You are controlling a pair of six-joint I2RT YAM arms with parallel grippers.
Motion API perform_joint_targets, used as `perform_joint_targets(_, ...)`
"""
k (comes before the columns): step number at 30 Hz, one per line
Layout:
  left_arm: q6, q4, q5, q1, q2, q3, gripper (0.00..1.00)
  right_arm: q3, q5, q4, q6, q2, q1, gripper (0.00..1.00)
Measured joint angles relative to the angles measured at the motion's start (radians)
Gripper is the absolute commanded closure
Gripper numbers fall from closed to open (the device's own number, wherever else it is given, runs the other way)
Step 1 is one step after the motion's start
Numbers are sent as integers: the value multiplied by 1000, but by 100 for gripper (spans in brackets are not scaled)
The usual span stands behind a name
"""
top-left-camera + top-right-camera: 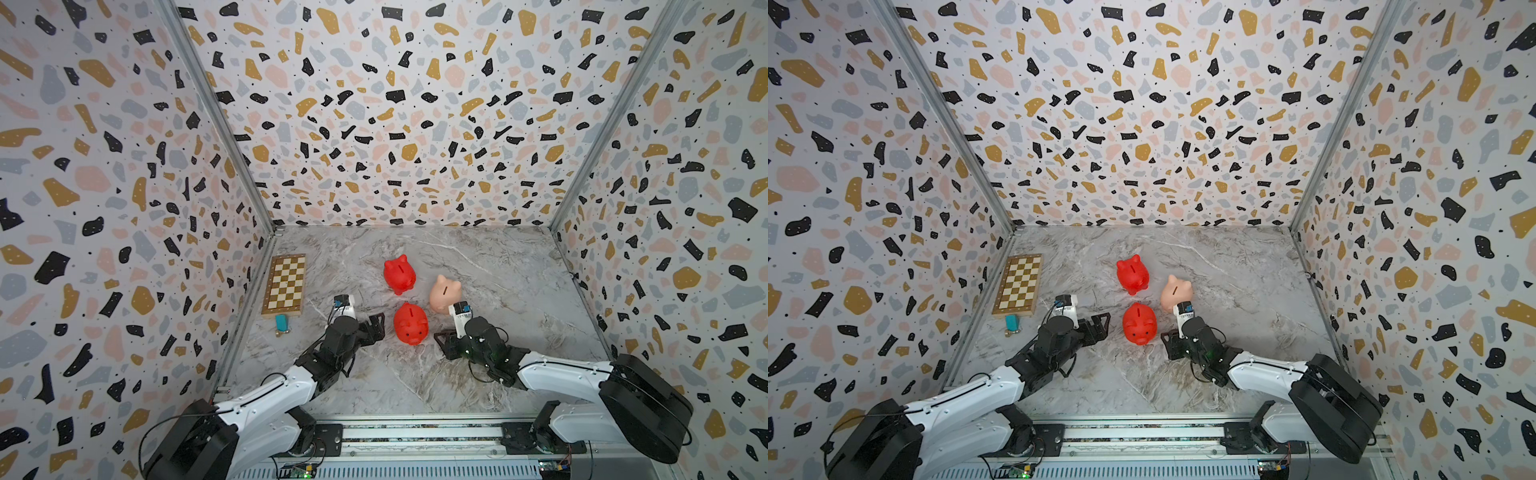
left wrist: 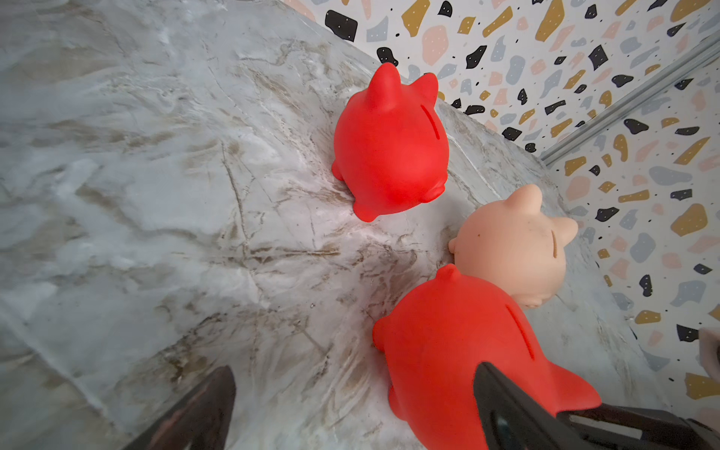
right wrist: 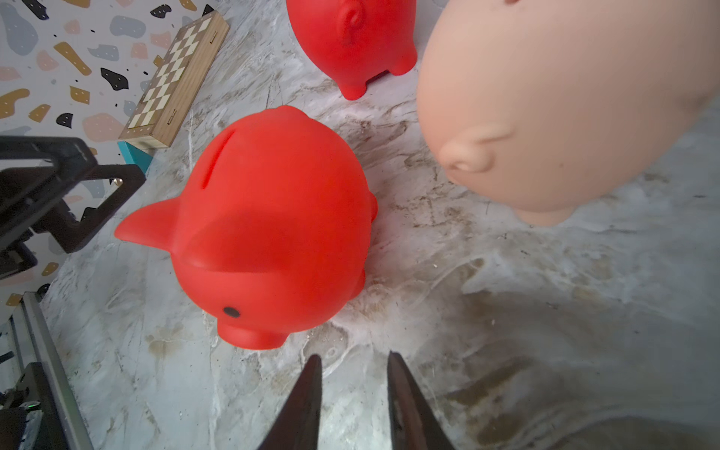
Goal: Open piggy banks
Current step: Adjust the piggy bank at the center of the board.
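Marbled tabletop carries three piggy banks upright near its middle: far red pig, pink pig, near red pig. Left gripper flanks the near red pig, jaws wide, empty. Opposite, right gripper stands narrowly parted, empty.

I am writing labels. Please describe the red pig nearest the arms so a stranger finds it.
On the marble table, three pigs stand close together. The near red pig is closest to the front rail. Unlike the far red pig and the peach pig, its snout points toward that rail.
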Motion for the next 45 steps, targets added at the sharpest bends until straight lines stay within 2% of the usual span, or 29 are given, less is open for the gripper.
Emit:
perform_joint_targets(6,-19,38,-97,-115,75,41,1,0,3,0,-2,4,-5,69)
perform_joint_targets(12,-31,110,-277,-249,199,128,1,-13,-3,3,-3,3,-26,69)
perform_joint_targets(17,-62,182,-405,-309,333,159,1,-43,-20,2,-2,-19,-50,70)
perform_joint_targets(20,-82,228,-452,-314,407,163,7,-56,-29,0,-2,-50,-55,69)
perform_joint_targets(27,-142,396,-495,-316,501,167,42,-65,-32,0,-3,-81,-63,69)
perform_joint_targets(29,-168,460,-506,-316,514,146,48,-67,-34,0,-3,-82,-64,69)
perform_joint_targets(34,-225,595,-525,-305,518,70,55,-67,-50,1,-2,-82,-64,69)
perform_joint_targets(40,-269,671,-505,-222,495,4,56,-67,-63,3,-2,-73,-64,69)
perform_joint_targets(45,-269,656,-485,-166,439,-41,56,-67,-71,6,-2,-73,-64,69)
